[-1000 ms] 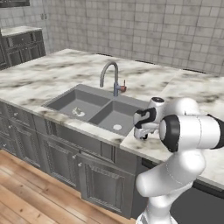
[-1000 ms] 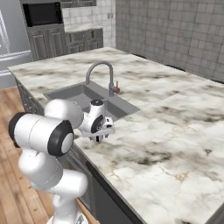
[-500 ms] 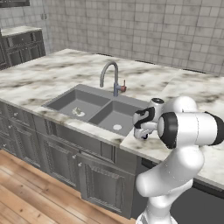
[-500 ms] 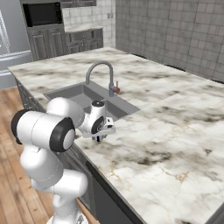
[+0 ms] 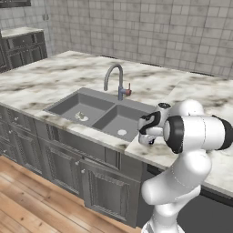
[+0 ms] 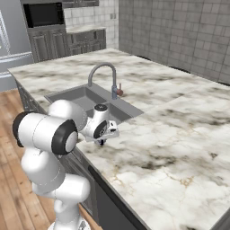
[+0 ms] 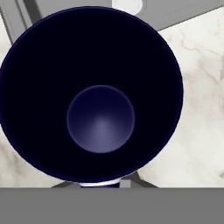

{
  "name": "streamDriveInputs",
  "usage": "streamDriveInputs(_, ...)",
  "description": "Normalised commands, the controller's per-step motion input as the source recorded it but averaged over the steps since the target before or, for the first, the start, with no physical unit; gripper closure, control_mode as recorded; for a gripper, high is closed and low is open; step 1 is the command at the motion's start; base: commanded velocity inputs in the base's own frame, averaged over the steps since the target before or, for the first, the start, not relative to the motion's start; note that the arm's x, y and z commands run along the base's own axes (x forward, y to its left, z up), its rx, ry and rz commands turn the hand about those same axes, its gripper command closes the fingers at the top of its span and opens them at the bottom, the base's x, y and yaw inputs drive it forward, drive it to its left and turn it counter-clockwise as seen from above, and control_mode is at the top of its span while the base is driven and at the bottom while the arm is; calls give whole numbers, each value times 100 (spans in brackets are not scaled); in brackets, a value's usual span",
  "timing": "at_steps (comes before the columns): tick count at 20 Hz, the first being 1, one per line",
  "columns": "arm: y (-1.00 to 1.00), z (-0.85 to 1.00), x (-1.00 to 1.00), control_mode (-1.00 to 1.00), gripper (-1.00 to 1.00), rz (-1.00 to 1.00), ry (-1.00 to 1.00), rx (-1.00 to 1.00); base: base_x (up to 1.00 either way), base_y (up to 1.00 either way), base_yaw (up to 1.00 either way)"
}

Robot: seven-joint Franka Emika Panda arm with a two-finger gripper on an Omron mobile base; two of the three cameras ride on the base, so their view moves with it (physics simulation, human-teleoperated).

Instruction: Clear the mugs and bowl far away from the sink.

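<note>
The gripper (image 5: 146, 139) is closed on the mug (image 7: 92, 94) directly beneath it, mouth up on the tabletop (image 6: 179, 134) just beside the sink (image 5: 98, 111), so clearing it means carrying it away across the marble.

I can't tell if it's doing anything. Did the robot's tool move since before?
No. The tool stays in the same spot above the counter, just right of the sink.

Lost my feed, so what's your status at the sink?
Gripper shut on mug, right of the sink on the counter edge. Mug upright, dark inside, not lifted that I can tell. Nothing in the way.
</note>
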Motion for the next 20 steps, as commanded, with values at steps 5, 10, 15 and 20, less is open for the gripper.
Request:
streamDriveInputs(5, 0, 50, -57, -100, 100, 0, -1, 7, 0, 0, 0)
streamDriveInputs(10, 0, 100, -78, -100, 100, -4, 0, 5, 0, 0, 0)
streamDriveInputs(15, 0, 100, -72, -100, 100, -13, 21, 1, 0, 0, 0)
streamDriveInputs(20, 0, 100, -72, -100, 100, -18, 18, -15, 0, 0, 0)
